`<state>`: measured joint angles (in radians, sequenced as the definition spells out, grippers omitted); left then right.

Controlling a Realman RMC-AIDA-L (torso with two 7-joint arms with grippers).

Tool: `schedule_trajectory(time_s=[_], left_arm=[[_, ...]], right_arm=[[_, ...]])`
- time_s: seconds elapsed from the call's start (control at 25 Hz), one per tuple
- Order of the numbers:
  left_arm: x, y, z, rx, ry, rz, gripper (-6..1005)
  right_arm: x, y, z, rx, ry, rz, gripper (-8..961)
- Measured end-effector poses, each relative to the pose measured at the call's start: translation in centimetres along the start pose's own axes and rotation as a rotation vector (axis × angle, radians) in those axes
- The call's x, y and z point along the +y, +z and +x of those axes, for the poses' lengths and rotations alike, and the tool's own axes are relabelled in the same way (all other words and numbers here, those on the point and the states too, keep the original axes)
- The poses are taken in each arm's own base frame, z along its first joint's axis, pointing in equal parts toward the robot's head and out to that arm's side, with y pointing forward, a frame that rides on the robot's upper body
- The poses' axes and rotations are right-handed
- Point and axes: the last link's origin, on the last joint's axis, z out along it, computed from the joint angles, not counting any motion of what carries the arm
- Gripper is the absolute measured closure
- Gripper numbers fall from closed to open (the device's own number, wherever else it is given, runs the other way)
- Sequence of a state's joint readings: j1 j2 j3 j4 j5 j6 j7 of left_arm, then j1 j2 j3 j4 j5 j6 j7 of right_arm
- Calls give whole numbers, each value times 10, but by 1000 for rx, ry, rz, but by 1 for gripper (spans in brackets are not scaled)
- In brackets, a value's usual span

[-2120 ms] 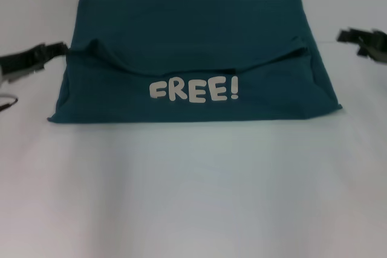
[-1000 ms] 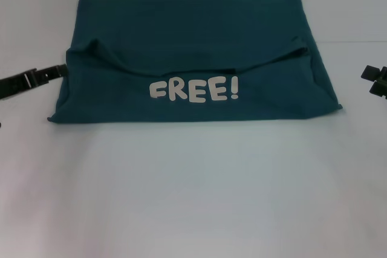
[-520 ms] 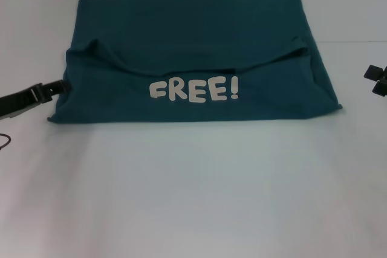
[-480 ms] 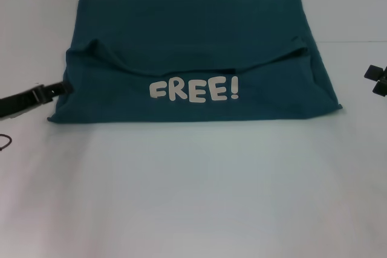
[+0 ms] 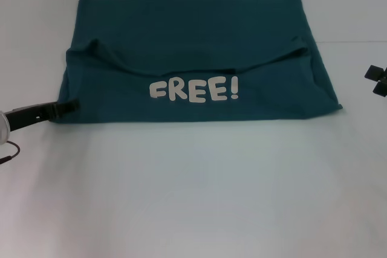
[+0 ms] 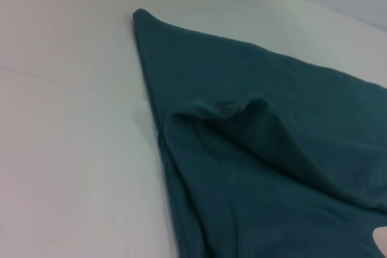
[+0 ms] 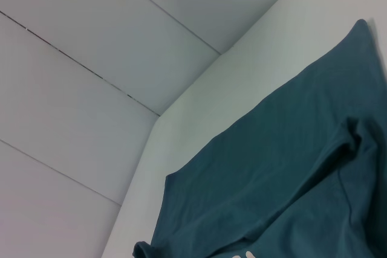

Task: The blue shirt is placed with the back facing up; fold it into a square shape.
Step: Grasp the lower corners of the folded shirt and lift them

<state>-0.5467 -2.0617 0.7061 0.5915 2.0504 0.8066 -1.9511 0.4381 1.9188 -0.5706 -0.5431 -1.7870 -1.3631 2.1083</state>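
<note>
Now left hand touches blue shirt corner.

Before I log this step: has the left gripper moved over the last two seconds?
Yes. The left gripper has slid toward the robot along the blue shirt's left edge, from beside the folded flap to its near-left corner.

A plain lab-like test space — white table, bare panelled wall behind.

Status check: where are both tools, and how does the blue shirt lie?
Left tool at the blue shirt's near left corner. Right tool off its right side, apart. Shirt partly folded, FREE! lettering up. Nothing in the way.
</note>
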Motion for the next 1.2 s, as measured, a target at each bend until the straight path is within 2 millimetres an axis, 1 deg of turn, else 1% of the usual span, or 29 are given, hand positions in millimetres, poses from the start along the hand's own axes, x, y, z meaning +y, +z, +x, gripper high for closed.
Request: schedule_trajectory(time_s=[0.24, 0.48, 0.8, 1.0, 1.2], left_arm=[[0, 1, -1, -11, 7, 7, 372], [2, 4, -7, -35, -4, -3, 399], [5, 7, -5, -37, -10, -9, 435], [-1, 6, -6, -61, -49, 38, 457], [-4, 5, -5, -80, -42, 64, 479]], right_arm=[[0, -1, 1, 0, 5, 1, 195], [-1, -1, 1, 0, 6, 2, 195], [-1, -2, 0, -3, 8, 3, 195], [-1, -4, -2, -18, 13, 1, 195], [-1, -5, -3, -27, 15, -5, 196]])
